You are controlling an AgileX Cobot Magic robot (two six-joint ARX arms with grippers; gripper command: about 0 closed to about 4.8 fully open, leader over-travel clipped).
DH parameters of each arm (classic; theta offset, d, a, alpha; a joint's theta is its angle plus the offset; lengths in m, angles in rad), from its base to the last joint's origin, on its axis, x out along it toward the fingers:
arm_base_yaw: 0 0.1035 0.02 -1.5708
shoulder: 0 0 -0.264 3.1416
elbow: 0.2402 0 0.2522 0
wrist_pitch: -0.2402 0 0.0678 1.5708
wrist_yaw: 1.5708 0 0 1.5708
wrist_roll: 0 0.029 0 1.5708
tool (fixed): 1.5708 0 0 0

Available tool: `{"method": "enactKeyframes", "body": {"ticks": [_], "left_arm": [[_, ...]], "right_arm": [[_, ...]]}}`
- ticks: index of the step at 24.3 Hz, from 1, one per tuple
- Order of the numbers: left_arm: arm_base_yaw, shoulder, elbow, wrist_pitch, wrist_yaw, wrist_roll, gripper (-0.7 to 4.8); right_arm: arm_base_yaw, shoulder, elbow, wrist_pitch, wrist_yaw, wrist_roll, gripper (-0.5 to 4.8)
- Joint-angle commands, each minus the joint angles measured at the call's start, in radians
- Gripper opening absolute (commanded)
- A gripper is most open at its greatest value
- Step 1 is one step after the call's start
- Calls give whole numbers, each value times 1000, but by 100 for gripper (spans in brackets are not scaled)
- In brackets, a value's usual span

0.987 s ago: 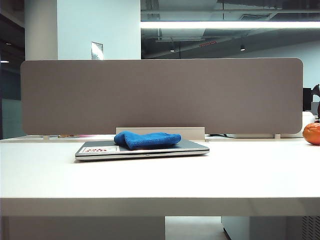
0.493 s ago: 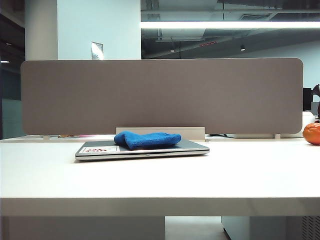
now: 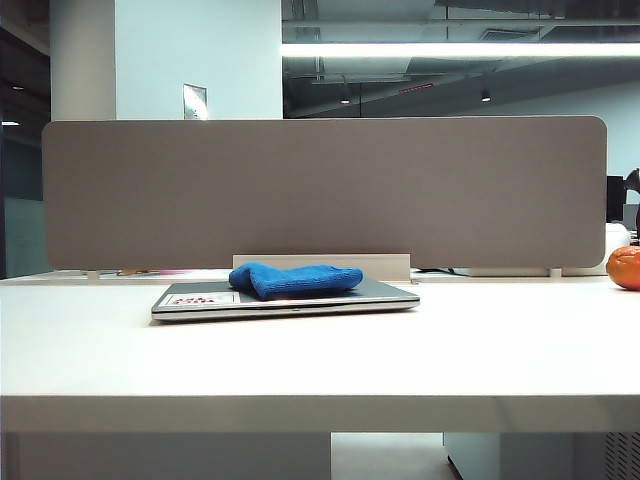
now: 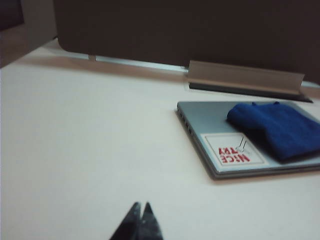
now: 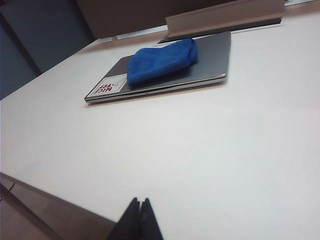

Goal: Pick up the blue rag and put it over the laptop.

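Note:
The blue rag (image 3: 296, 279) lies bunched on the lid of the closed silver laptop (image 3: 385, 294), near the middle of the white table. It covers the lid's centre; the white-and-red sticker (image 3: 198, 298) stays bare. In the left wrist view the rag (image 4: 276, 126) rests on the laptop (image 4: 200, 112), far from my left gripper (image 4: 141, 205), which is shut and empty above bare table. In the right wrist view the rag (image 5: 162, 60) sits on the laptop (image 5: 215, 55), well beyond my right gripper (image 5: 139, 200), shut and empty near the table's front edge. Neither arm shows in the exterior view.
A grey partition screen (image 3: 320, 190) stands along the table's back edge, with a pale cable tray (image 3: 385, 264) just behind the laptop. An orange round object (image 3: 624, 267) sits at the far right.

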Motion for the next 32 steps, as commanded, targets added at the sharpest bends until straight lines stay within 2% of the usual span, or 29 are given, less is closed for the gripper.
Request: {"method": "enactKeyframes", "body": {"ticks": [1,10,32], "left_arm": [[25,-50,-17,23,14,2,-6],[46,-141,-23,20,14,65,-6],[44,-243,-85,-11,26,72,-6]], "right_arm": [[-1,-2,-3,18,2,0,0],[-1,-2,-3,18,2,0,-1],[-1,-2,-3,18,2,0,-1]]}}
